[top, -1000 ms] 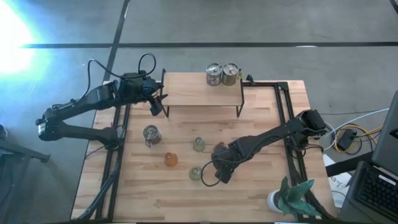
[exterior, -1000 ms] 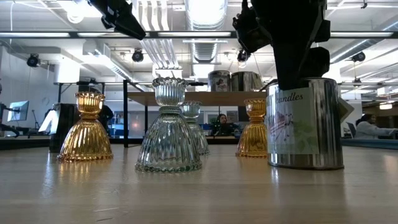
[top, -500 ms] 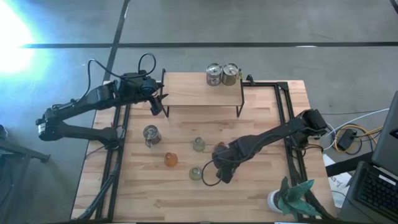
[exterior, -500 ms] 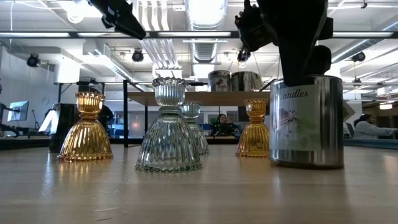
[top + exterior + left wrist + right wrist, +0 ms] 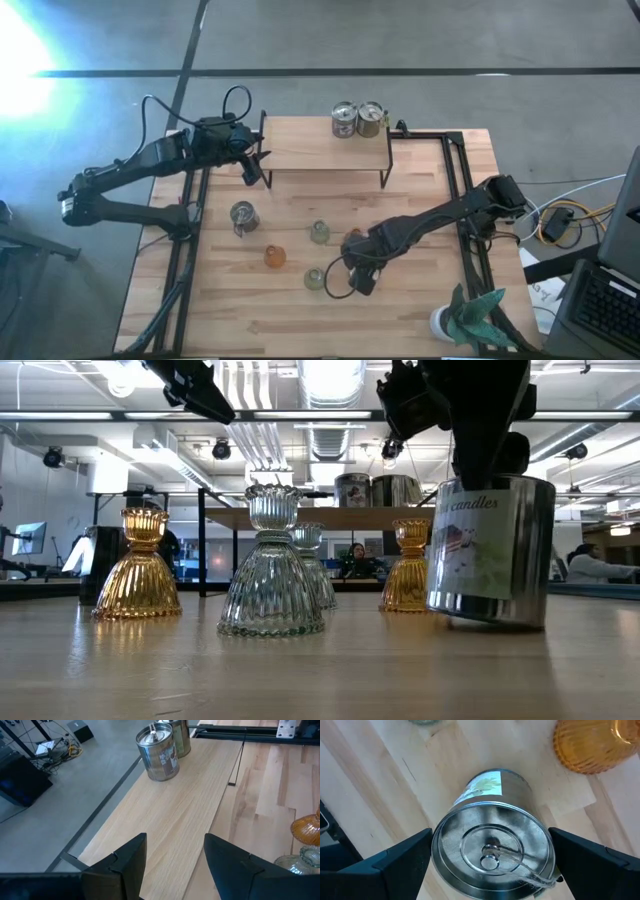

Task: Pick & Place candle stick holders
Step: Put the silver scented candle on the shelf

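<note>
My right gripper (image 5: 358,278) is shut on a silvery can-like holder (image 5: 490,550) with a "candles" label, near the table's middle. Two more silvery holders (image 5: 357,120) stand on the raised shelf (image 5: 320,155), and one (image 5: 243,215) stands on the table. Two amber glass holders (image 5: 274,257) (image 5: 408,565) and two clear ones (image 5: 319,232) (image 5: 314,278) stand on their wide bases around it. My left gripper (image 5: 172,865) is open and empty above the shelf's left end. My right gripper pinches the can between its two fingers (image 5: 405,855), which sit on opposite sides of the can's top rim (image 5: 442,832). The fingers come from above, pointing down. The can hangs tilted, its base (image 5: 485,618) just off the table.
A white pot with teal leaves (image 5: 455,320) stands at the table's near right corner. Black rails (image 5: 468,220) run along the table's left and right sides. The shelf's black legs (image 5: 384,175) stand on the far half. People sit in the room beyond the table.
My right gripper has risen a little with the silvery can. The can stood flat on the table. It now tilts, with its base raised off the wood. The glass holders have stayed where they were.
</note>
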`<state>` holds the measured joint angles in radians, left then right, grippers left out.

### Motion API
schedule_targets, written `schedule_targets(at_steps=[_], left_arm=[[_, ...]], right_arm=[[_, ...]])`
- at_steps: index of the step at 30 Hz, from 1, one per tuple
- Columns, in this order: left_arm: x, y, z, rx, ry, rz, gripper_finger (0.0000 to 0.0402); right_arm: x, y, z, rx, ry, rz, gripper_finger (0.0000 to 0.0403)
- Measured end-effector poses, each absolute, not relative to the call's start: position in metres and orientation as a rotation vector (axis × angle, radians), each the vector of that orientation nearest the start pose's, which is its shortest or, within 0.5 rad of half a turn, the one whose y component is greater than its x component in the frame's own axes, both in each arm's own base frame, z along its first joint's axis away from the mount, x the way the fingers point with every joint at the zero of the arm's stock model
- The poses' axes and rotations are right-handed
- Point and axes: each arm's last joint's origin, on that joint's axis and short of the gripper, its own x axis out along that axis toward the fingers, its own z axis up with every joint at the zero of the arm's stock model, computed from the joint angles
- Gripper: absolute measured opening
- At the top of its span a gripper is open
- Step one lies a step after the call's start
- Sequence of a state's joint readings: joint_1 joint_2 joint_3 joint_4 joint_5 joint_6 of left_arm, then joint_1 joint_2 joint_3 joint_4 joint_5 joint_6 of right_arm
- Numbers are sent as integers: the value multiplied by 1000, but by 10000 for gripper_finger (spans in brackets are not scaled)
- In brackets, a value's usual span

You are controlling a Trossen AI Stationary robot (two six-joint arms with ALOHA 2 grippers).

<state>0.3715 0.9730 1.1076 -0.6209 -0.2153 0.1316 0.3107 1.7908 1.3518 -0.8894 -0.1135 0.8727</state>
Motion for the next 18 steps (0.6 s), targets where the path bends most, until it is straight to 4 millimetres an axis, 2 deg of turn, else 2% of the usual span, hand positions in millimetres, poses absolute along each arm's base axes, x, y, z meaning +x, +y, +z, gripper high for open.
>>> schedule_targets(at_steps=[13, 18], left_arm=[[176, 75, 369, 86, 529, 542, 202], [176, 75, 369, 86, 529, 542, 202]], right_arm=[[332, 112, 220, 576, 1386, -106, 380], [332, 112, 223, 590, 1368, -126, 380]])
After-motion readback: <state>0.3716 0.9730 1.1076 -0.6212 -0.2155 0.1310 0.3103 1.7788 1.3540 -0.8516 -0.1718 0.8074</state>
